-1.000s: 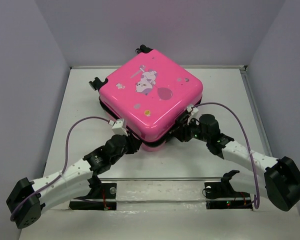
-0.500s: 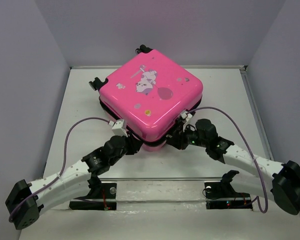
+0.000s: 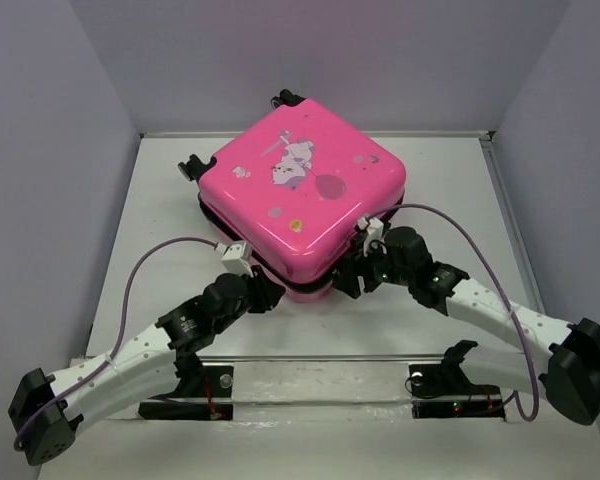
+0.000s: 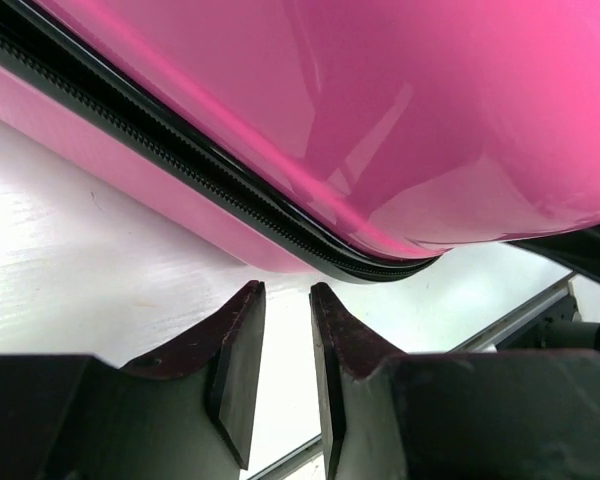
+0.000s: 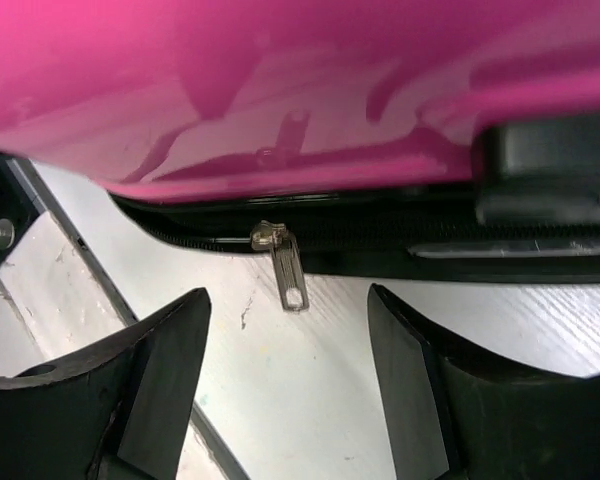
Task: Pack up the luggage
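The hot-pink luggage (image 3: 305,195) lies flat and closed, lid up, with its corner pointing at the arms. My left gripper (image 3: 270,293) sits just short of the near corner; in the left wrist view the gripper (image 4: 285,295) has its fingers only a narrow gap apart, with nothing between them, below the black zipper track (image 4: 210,180). My right gripper (image 3: 348,280) is at the near-right side. Seen from the right wrist, it (image 5: 288,300) is wide open, and the metal zipper pull (image 5: 290,275) hangs just beyond its tips, untouched.
Black wheels (image 3: 192,167) stick out at the suitcase's far-left side. A black handle block (image 5: 550,170) sits on the shell right of the zipper pull. A clear rail (image 3: 320,360) runs along the near edge by the arm bases. Grey walls enclose the white table (image 3: 160,220).
My right gripper has moved a little toward the arm bases. The left arm has shifted only slightly. The suitcase has not moved.
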Motion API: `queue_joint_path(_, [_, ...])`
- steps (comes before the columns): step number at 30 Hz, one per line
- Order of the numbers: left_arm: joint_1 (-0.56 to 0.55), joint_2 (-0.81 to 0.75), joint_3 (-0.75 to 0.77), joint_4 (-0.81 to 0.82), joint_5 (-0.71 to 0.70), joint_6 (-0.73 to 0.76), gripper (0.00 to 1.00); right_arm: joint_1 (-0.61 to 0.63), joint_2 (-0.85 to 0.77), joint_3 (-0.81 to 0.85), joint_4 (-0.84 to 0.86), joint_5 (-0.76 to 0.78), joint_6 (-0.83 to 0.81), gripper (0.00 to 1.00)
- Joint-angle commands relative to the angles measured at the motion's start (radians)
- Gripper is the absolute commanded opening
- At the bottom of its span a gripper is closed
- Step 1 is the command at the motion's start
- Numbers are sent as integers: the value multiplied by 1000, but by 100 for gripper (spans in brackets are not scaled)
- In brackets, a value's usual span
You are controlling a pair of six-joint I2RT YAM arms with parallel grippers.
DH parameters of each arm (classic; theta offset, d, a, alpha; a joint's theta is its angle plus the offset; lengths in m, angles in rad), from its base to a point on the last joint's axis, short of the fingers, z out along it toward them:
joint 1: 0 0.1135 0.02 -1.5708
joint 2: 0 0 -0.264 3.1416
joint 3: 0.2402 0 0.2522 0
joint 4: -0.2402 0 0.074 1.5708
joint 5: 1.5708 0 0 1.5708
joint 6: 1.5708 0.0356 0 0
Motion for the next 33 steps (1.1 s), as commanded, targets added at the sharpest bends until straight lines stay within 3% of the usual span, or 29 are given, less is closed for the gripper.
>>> queue_joint_path(1, [-4, 26, 21, 10, 34, 23, 37, 2, 94, 103, -18, -17, -69, 68])
queue_joint_path(6, [-4, 46, 27, 42, 37, 31, 38, 2, 157, 140, 4, -17, -83, 57])
queue_joint_path(9, [-4, 80, 33, 73, 40, 40, 38, 2, 182, 145, 24, -31, -77, 43])
queue_joint_path(12, [-4, 124, 38, 108, 40, 46, 38, 2, 189, 117, 67, -35, -65, 24])
queue_joint_path(16, [-4, 162, 59, 140, 34, 53, 38, 2, 194, 82, 134, -60, -31, 7])
queue_joint_path(22, [-3, 205, 99, 181, 11, 69, 38, 48, 99, -15, 188, -49, 35, 7])
queue_joint_path(25, [-3, 250, 131, 218, -12, 79, 38, 139, 82, -47, 170, -5, 58, 7])
queue_joint_path(27, [-3, 280, 156, 243, -20, 83, 38, 217, 94, -47, 156, 50, 85, 7])
queue_joint_path(30, [-3, 365, 232, 267, -26, 100, 38, 461, 178, 17, 115, 231, 127, 7])
queue_joint_path(33, [-3, 427, 295, 287, -19, 112, 38, 555, 235, 85, 122, 352, 165, 7])
